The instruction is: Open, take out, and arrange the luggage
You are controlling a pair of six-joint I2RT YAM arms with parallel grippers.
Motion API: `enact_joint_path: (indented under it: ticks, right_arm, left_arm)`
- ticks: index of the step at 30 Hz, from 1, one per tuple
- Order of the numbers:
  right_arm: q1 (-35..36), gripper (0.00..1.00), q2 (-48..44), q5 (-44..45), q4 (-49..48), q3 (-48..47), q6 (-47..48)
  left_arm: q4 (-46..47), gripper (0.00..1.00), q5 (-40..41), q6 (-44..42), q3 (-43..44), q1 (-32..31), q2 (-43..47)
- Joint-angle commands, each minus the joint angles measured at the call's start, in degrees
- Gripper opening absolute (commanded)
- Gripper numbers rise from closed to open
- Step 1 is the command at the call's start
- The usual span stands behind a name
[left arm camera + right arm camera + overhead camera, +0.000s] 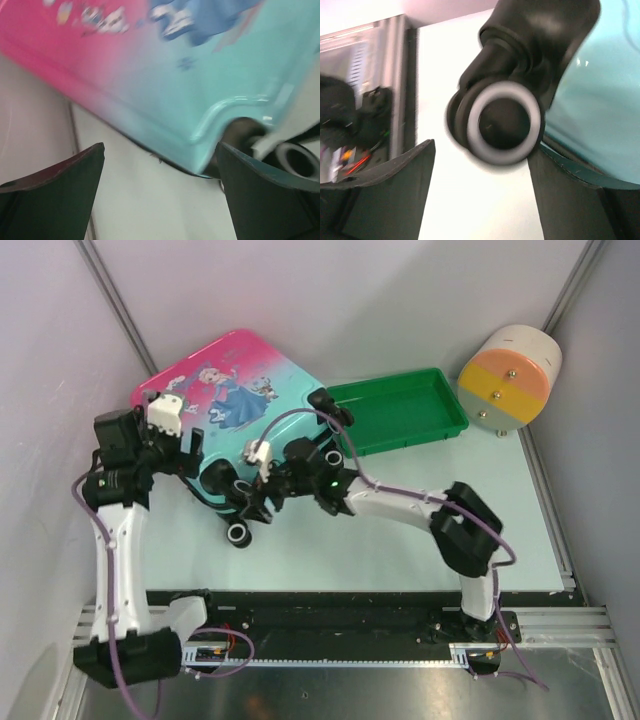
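Observation:
The luggage (240, 380) is a pink-to-teal hard-shell suitcase with cartoon prints. It lies tilted and shut at the back left of the table. My left gripper (196, 455) is at its near left edge. In the left wrist view the shell (200, 75) fills the top, and the left gripper (160, 165) is open with only bare table between its fingers. My right gripper (248, 508) is at the suitcase's near corner, by a black wheel (238, 533). In the right wrist view that wheel (502, 122) sits just beyond the tips of the open right gripper (482, 160), close to the right finger (575, 200).
A green plastic tray (440, 425) lies right of the suitcase, at the back. A white-and-orange cylinder (510, 375) stands at the back right corner. Grey walls close in the left, back and right sides. A black rail (350, 615) runs along the near edge.

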State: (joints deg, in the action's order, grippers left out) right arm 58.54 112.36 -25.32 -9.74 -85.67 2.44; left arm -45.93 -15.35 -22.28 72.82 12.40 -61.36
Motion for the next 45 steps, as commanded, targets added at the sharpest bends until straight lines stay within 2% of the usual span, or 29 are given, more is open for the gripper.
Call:
enact_joint_path:
  ticks: [1, 2, 3, 6, 10, 13, 17, 18, 20, 21, 23, 24, 27, 29, 31, 32, 35, 41, 42, 45]
  right_arm:
    - [-5.71, 0.79, -16.28, -16.68, 4.09, 3.13, -2.17]
    - [-8.42, 0.80, -17.68, -17.21, 5.16, 3.49, -2.17]
    - [-9.84, 0.83, -18.83, -17.91, 6.04, 3.93, -2.17]
    - [-15.55, 0.86, -22.17, -18.89, 5.79, 4.19, -5.60]
    - [-22.58, 0.86, -22.97, -13.19, 4.64, 4.19, -6.48]
    - [-28.12, 0.86, -20.87, -7.57, 3.15, 4.19, -8.05]
    - [-32.79, 0.88, -16.57, -5.44, 0.77, 3.58, -7.72]
    - [-33.31, 0.88, -15.68, -5.44, 0.95, 3.23, -6.23]
    - [-34.19, 0.88, -14.54, -5.61, 1.21, 2.44, -5.25]
    - [-34.55, 0.88, -13.58, -6.23, 0.60, 2.35, -5.60]
    - [-35.16, 0.88, -12.95, -8.15, 0.16, 2.43, -6.74]
    - [-35.16, 0.88, -12.60, -8.86, 0.24, 2.44, -7.18]
    - [-35.34, 0.85, -11.55, -12.03, 1.03, 2.70, -8.41]
    - [-35.17, 0.81, -11.02, -12.73, 1.91, 3.14, -8.59]
    - [-34.64, 0.76, -10.58, -12.91, 2.44, 4.54, -8.85]
    - [-34.46, 0.73, -10.49, -13.00, 2.44, 5.07, -9.11]
    - [-32.97, 0.70, -10.14, -13.17, 1.65, 6.39, -9.55]
    - [-28.40, 0.72, -8.21, -14.32, -1.33, 6.39, -10.96]
    - [-27.79, 0.72, -7.86, -14.58, -1.68, 6.39, -10.79]
    - [-25.68, 0.73, -6.27, -15.98, -3.70, 6.30, -10.78]
  left_arm:
    - [1.20, 0.97, -10.58, 3.12, -1.79, -9.74, 6.51]
    - [1.20, 0.97, -8.75, 3.21, -2.32, -11.86, 7.39]
    - [1.11, 0.97, -8.29, 3.38, -2.68, -16.75, 7.40]
    - [0.76, 0.93, -10.67, 3.65, -4.52, -19.16, 5.56]
    - [-0.65, 0.89, -3.30, -1.17, -9.34, -27.07, 4.59]
    - [-2.31, 0.84, 2.69, -4.07, -12.86, -28.84, 3.36]
    - [-3.02, 0.83, 11.81, -8.38, -18.75, -28.66, 5.11]
    - [-3.02, 0.83, 14.19, -9.17, -19.63, -26.92, 5.46]
    - [-3.11, 0.83, 13.95, -12.25, -20.87, -22.97, 6.17]
    - [-3.11, 0.82, 13.77, -13.74, -20.87, -17.56, 6.17]
    - [-3.02, 0.81, 12.72, -19.36, -20.26, -12.25, 5.29]
    - [-3.02, 0.80, 12.11, -22.68, -19.74, -5.62, 4.68]
    - [-2.93, 0.80, 9.38, -25.43, -15.87, 2.24, 1.43]
    - [-3.02, 0.84, 5.63, -25.35, -11.92, 4.72, 0.20]
    - [-3.55, 0.88, 0.62, -24.48, -8.85, 4.91, 1.41]
    - [-3.90, 0.91, -5.33, -23.69, -7.96, 4.65, 2.64]
    - [-4.78, 0.95, -13.71, -17.55, -5.06, 0.89, 6.16]
    - [-3.56, 0.95, -21.20, 0.20, -3.65, -10.97, 7.84]
    - [-2.94, 0.95, -21.56, 3.62, -3.99, -11.87, 7.66]
    - [0.22, 0.95, -20.51, 6.98, -3.91, -13.90, 6.43]
